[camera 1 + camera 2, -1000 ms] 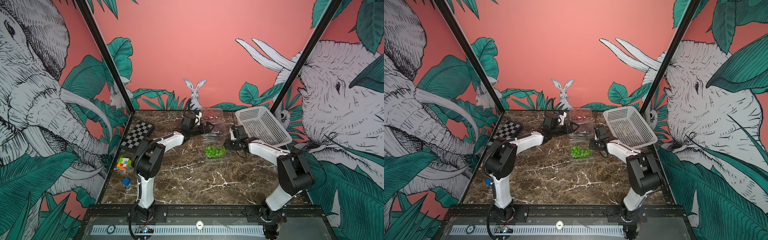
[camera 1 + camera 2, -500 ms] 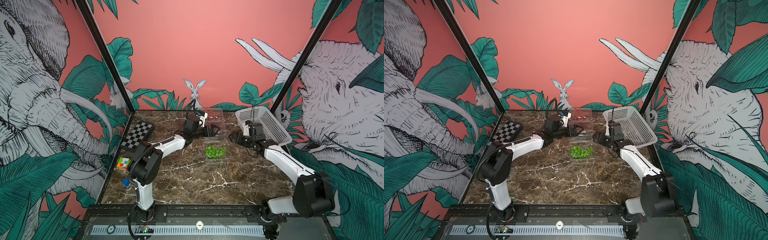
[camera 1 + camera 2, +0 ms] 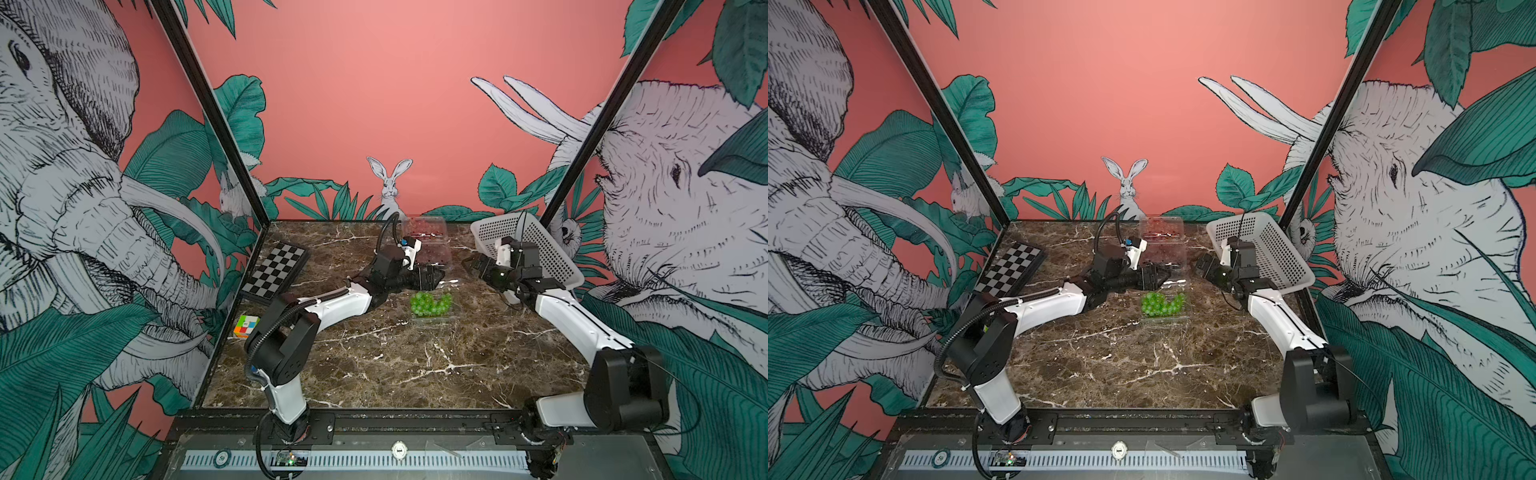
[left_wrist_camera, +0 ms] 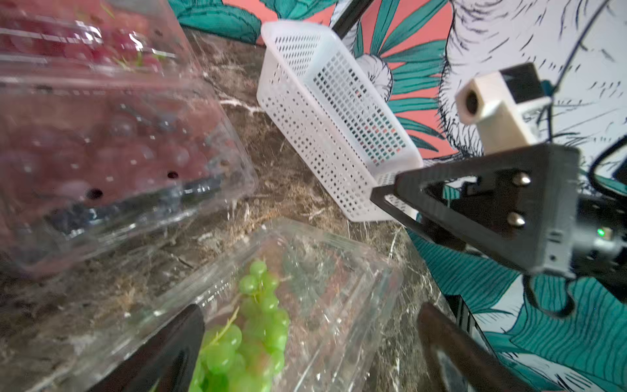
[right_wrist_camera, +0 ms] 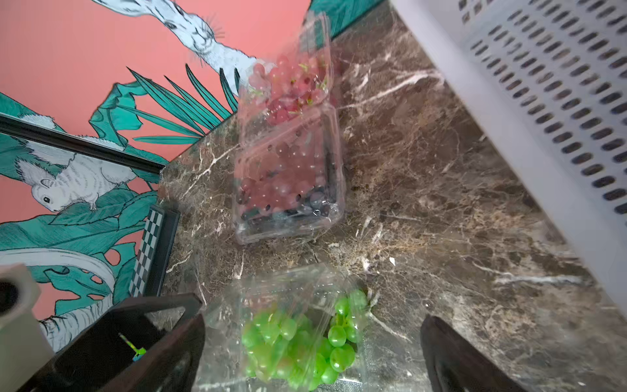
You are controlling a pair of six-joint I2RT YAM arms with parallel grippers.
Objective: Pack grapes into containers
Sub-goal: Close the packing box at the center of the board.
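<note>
A bunch of green grapes [image 3: 430,304] [image 3: 1162,304] lies in a clear container [image 4: 332,288] at mid-table. Behind it stands a container [image 5: 288,176] [image 3: 430,253] of red and dark grapes. A further container of red grapes [image 5: 291,78] is at the back wall. My left gripper [image 3: 436,277] [image 4: 310,319] is open just behind the green grapes [image 4: 251,332], fingers apart and holding nothing. My right gripper [image 3: 469,264] [image 5: 314,325] is open to their right, above the table, also holding nothing. Each wrist view looks down on the green bunch [image 5: 298,342].
A white perforated basket [image 3: 528,249] [image 3: 1262,249] leans tilted at the back right, close behind my right wrist. A folded checkerboard [image 3: 276,270] and a colour cube [image 3: 246,325] lie along the left edge.
My right gripper has opened wide and its arm has swung out to the right, toward the basket. My left gripper has shifted forward from the back container toward the green grapes.
</note>
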